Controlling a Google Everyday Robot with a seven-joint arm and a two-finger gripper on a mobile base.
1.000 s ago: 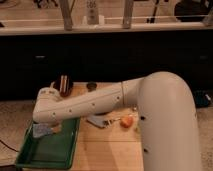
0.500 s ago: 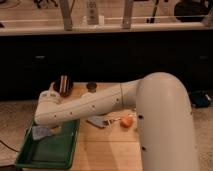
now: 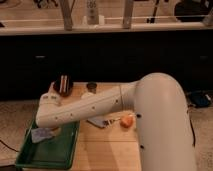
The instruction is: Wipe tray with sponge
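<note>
Since the earlier frame the arm is barely shifting, its wrist sinking slightly over the tray's far-left end, which suits a slow lowering more than a reach.

The sponge (image 3: 42, 134) is at about 10 o'clock from the middle of the tray (image 3: 57, 156), just under the arm's tip. The end effector (image 3: 44, 128) is hanging directly over it, hidden behind the wrist, so I cannot tell whether it is pinching the sponge or merely pressing on it. Lowering the wrist is probably meant to get the sponge flat on the tray floor.

The tray is sitting at the counter's (image 3: 107, 150) left edge, at 8 o'clock from its middle, leaving most of the green floor toward 5 o'clock still to be wiped.

Further out, a blue-grey tool (image 3: 98, 121) and an orange object (image 3: 126, 120) are lying near the counter's middle, apart from the tray. A dark can (image 3: 63, 85) and a small bowl (image 3: 91, 86) are standing at the far edge, toward 12 o'clock.
</note>
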